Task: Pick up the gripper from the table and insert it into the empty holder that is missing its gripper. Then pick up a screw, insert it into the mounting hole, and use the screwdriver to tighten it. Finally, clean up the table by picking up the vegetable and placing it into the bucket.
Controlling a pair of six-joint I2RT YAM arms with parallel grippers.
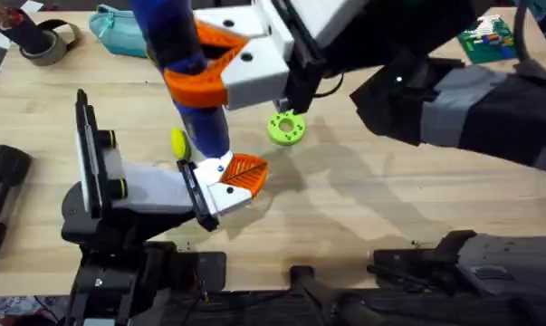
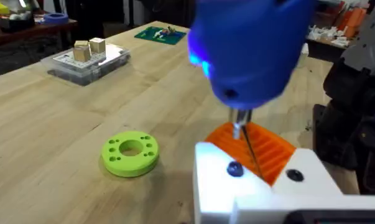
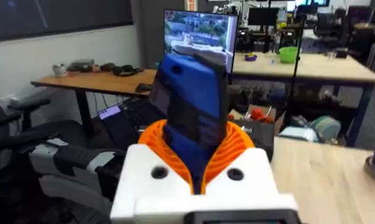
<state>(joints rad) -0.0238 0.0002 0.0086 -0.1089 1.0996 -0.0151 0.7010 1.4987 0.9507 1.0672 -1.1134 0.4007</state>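
My right gripper [image 1: 200,65] [image 3: 196,134] is shut on the blue screwdriver [image 1: 203,118] [image 2: 252,50] [image 3: 193,106], which stands upright. Its metal bit [image 2: 242,134] hovers just short of a screw [image 2: 234,168] in the white base of the orange ribbed gripper [image 1: 245,172] [image 2: 268,149]. That gripper sits in the grey holder [image 1: 155,187] behind its black end plate [image 1: 198,195]; the holder is my left arm's own end. My left gripper [image 1: 253,174] looks shut with nothing in it. A small yellow-green piece [image 1: 177,141] lies beside the screwdriver; I cannot tell whether it is the vegetable. The bucket is out of view.
A green ring with holes [image 1: 286,127] [image 2: 130,152] lies just right of the screwdriver. At the back are a teal pouch [image 1: 119,32], a tape roll [image 1: 46,41], a green board [image 1: 488,38] [image 2: 161,34] and a clear box with wooden cubes [image 2: 87,59].
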